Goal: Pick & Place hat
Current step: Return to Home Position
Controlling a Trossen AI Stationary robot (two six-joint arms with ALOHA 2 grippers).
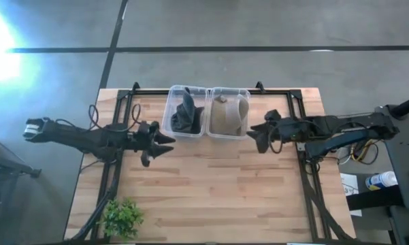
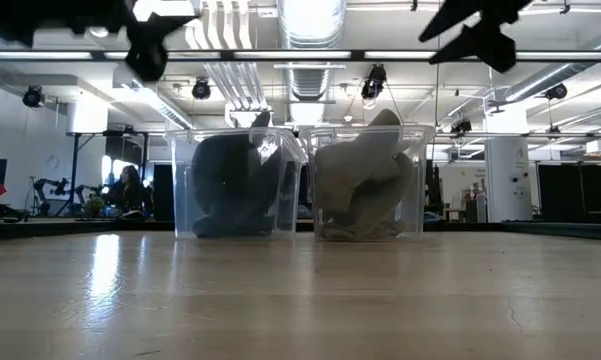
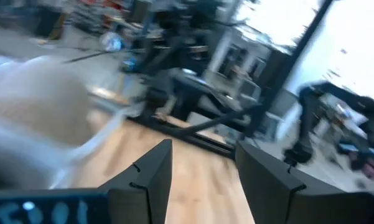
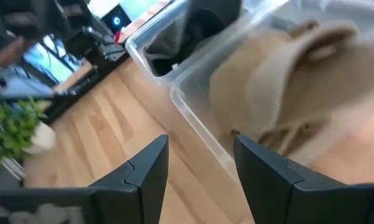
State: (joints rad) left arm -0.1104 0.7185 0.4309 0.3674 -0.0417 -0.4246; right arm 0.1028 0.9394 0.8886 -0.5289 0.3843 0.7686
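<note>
Two clear plastic bins stand side by side at the table's far edge. The left bin [image 1: 185, 111] holds a dark hat [image 2: 230, 185]. The right bin [image 1: 229, 112] holds a tan hat [image 4: 280, 93], which also shows in the low view [image 2: 365, 180]. My left gripper [image 1: 165, 144] hovers open above the table, just left of and nearer than the dark hat's bin. My right gripper [image 1: 254, 138] hovers open at the right bin's near right corner, with its fingers pointing toward the tan hat. Both grippers hang high in the low view, holding nothing.
A small green potted plant [image 1: 122, 218] stands at the table's near left corner. Black frame rails [image 1: 116, 170] run along the table's left and right sides. Bare wood [image 1: 218, 190] spreads across the middle and near part of the table.
</note>
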